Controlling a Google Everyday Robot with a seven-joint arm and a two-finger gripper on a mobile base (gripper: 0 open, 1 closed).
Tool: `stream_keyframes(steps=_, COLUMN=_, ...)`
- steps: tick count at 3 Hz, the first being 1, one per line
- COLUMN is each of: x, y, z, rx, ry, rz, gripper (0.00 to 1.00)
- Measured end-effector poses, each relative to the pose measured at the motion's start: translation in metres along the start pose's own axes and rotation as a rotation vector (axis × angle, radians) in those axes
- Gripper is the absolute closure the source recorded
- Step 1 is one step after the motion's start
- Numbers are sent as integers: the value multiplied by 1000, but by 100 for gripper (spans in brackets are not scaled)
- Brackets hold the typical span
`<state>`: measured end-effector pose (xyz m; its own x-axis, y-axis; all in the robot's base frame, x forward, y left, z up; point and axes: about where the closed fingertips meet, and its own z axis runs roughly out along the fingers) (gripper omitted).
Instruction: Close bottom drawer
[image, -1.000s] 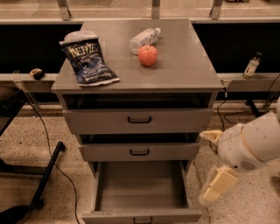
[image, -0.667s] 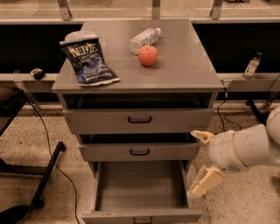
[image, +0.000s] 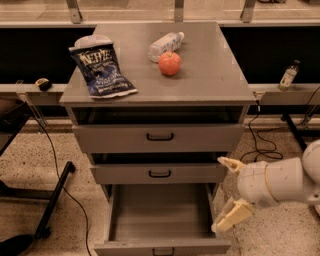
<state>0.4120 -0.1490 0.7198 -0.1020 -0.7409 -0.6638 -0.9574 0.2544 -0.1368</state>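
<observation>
Bottom drawer (image: 160, 215) stands pulled well out at the foot of the cabinet (image: 212, 75), its grey box open. Gripper (image: 219, 196) hangs just beside the drawer's right wall, fingers spread wide, holding nothing. Step looks like approach, no push yet. Next move likely needs contact on the front by the black handle (image: 163, 251), then a press inward.

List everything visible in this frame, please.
cabinet: 1, grey, centre
top drawer: 1, grey, slightly out
middle drawer: 1, grey, slightly out
bottom drawer: 1, grey, pulled far out, empty
chip bag: 1, dark blue, cabinet top left
apple: 1, red, cabinet top
water bottle: 1, clear, lying behind apple
small bottle: 1, pale, right ledge
gripper: 1, cream, right of bottom drawer, jaws open
</observation>
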Motion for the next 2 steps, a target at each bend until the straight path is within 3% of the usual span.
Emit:
stream_keyframes(steps=1, x=58, y=0, z=63, rx=-3, ry=-50, rz=-59, gripper=0)
stream_keyframes(steps=2, x=101, y=0, z=103, rx=-23, ry=-128, rz=-112, gripper=0)
